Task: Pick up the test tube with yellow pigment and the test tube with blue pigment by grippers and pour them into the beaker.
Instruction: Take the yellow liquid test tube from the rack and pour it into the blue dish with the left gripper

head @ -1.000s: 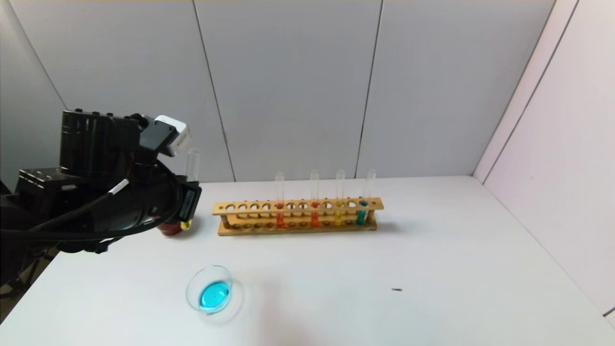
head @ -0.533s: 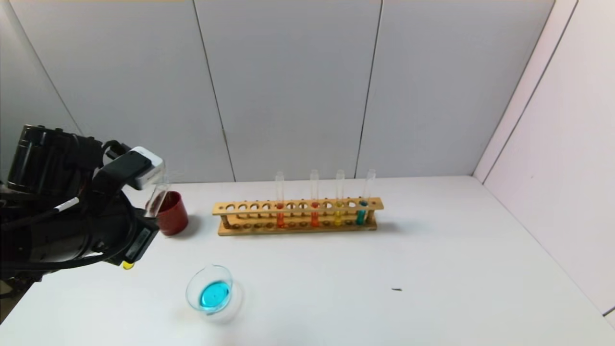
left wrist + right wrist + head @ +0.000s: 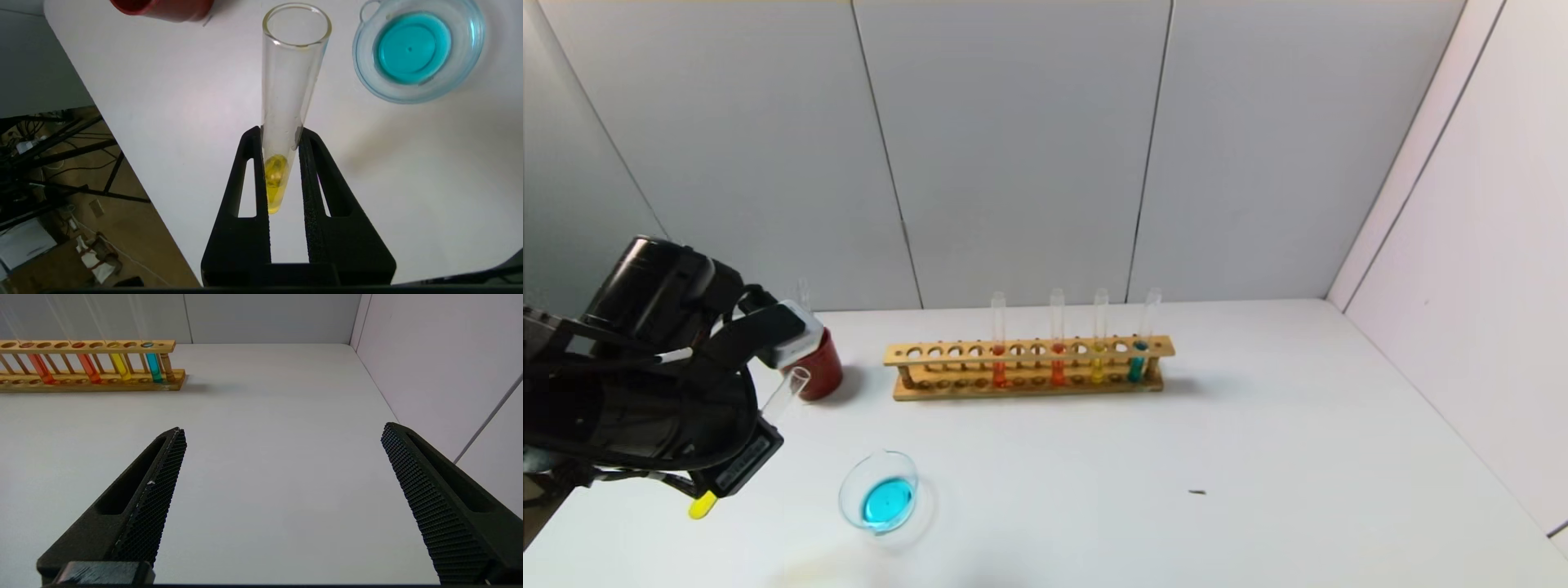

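Descent noted: left end effector, pinching the test tube with yellow pigment, has dropped from beside the red cup toward the beaker, tilting; pour judged imminent. Right end effector idle, spread.

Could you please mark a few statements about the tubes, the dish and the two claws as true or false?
1. The left claw is shut on a tube with yellow liquid. True.
2. The glass dish holds yellow liquid. False: the liquid in it is blue.
3. The right claw grips the blue tube. False: its fingers stand wide apart with nothing between them, and a blue tube stands in the wooden rack.
4. Four tubes stand in the rack. True: two orange-red, one yellow, one blue.
5. The held tube is tipped over the dish and pouring. False: it is off to the side of the dish, and its yellow liquid sits at its closed end.
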